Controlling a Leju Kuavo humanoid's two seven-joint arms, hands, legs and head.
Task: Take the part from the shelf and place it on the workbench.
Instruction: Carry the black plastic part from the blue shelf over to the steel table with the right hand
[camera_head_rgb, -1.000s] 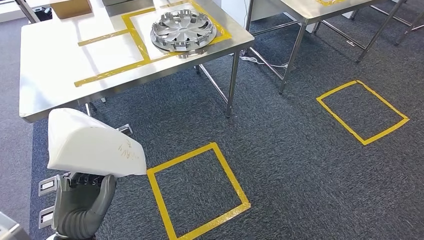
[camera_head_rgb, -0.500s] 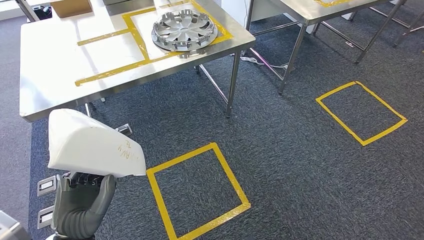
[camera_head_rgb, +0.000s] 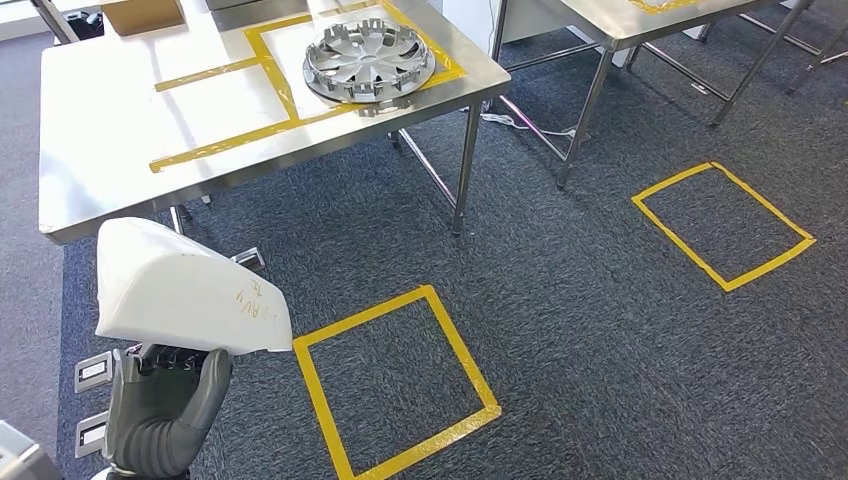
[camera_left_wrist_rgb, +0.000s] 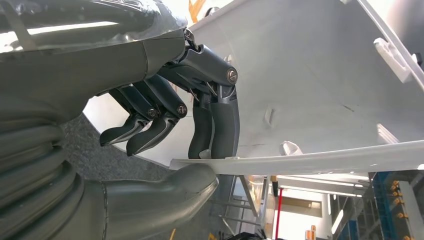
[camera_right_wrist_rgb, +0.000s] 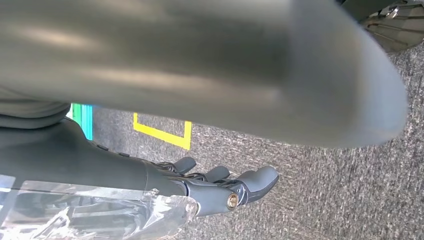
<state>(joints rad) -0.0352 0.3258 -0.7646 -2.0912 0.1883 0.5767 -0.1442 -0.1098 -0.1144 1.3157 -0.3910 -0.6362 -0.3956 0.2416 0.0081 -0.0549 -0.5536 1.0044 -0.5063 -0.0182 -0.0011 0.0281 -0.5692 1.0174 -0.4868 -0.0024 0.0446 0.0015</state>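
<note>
the left hand (camera_head_rgb: 165, 395) grasps the white part (camera_head_rgb: 185, 290) at the near left, thumb under its edge and fingers (camera_left_wrist_rgb: 212, 125) inside, held above the carpet short of the workbench (camera_head_rgb: 110, 130). a hubcap (camera_head_rgb: 368, 60) lies on the bench's far right. the right hand (camera_right_wrist_rgb: 220, 187) hangs released, fingers apart, over the carpet.
</note>
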